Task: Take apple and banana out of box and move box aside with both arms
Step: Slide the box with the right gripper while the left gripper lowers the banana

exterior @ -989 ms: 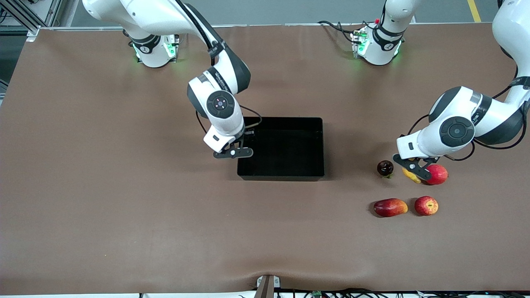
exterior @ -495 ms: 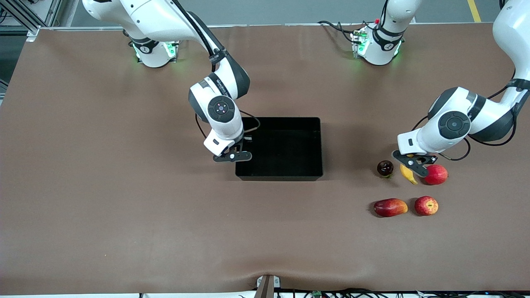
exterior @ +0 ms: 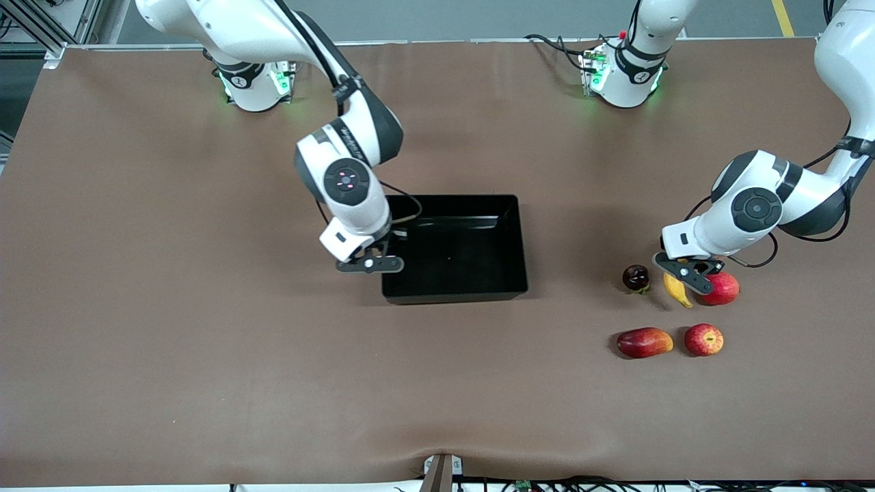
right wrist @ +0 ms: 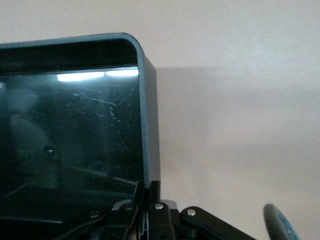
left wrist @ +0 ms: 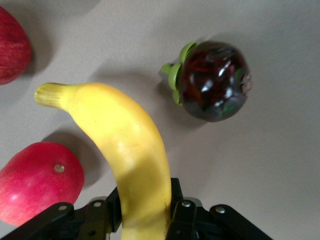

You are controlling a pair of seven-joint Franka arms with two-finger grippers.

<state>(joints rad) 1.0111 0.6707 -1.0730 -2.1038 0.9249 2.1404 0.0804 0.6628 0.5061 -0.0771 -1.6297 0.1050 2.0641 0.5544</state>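
The black box (exterior: 465, 263) sits mid-table. My right gripper (exterior: 374, 264) is shut on its wall at the right arm's end; in the right wrist view the thin box wall (right wrist: 148, 125) runs between the fingers of the right gripper (right wrist: 149, 200). My left gripper (exterior: 687, 276) is shut on the yellow banana (exterior: 677, 291), low over the table among the fruits. In the left wrist view the banana (left wrist: 125, 145) sticks out from the left gripper (left wrist: 144, 215). The streaked red apple (exterior: 704, 339) lies nearer the front camera; only its edge, the apple (left wrist: 10, 45), shows in the left wrist view.
A dark mangosteen (exterior: 636, 277) and a plain red round fruit (exterior: 722, 288) flank the banana closely. A red-and-yellow mango-like fruit (exterior: 644, 342) lies beside the apple. Brown table surface stretches between the box and the fruits.
The right gripper closed on the box wall and the box slid a little toward the right arm's end. The left gripper kept its hold on the banana and came down lower.
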